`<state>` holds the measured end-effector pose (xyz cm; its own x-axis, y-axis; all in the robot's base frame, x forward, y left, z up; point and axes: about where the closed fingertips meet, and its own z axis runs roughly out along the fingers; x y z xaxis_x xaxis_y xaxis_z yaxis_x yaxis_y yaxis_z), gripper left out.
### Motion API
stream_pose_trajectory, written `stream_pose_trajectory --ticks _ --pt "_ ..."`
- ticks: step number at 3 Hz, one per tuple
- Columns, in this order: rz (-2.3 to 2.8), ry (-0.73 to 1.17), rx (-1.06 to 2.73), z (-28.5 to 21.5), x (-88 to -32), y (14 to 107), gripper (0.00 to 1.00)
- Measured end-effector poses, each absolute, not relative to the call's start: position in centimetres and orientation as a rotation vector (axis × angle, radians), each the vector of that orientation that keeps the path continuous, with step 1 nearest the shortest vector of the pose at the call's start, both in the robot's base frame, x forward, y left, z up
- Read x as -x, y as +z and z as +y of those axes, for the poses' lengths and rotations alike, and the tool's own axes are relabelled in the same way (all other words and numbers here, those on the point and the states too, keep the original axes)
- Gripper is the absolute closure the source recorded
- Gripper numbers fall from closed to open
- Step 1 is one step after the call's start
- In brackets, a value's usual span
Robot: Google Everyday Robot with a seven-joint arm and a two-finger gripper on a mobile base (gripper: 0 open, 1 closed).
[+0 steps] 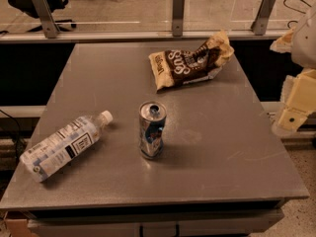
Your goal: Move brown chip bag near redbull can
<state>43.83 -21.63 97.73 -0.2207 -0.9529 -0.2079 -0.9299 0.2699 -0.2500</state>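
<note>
Nothing of the job was done yet: the brown chip bag [190,63] lay at the far side of the table [98,83], well apart from the redbull can [152,130], which stood upright near the middle. My hand [295,107] hung off the table's right edge, touching neither; it was wide open. The bag was crinkled and puffy with cream ends, the can slim, dented metal. Grasp, carry and set-down all remained.

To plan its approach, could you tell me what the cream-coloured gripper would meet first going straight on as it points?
The gripper, at far right, seems to point down: probably the grey table at its right rim, or the floor beside it; depth is unclear.
</note>
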Motion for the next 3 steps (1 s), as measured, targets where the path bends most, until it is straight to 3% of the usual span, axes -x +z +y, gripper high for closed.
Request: stream_pose_trajectory --ticks 1,3 --pt "2.228 -0.103 1.722 -21.6 -43.8 97.7 0.0" --pt "1.922 -0.226 1.946 -16.5 -53.1 97.0 0.0"
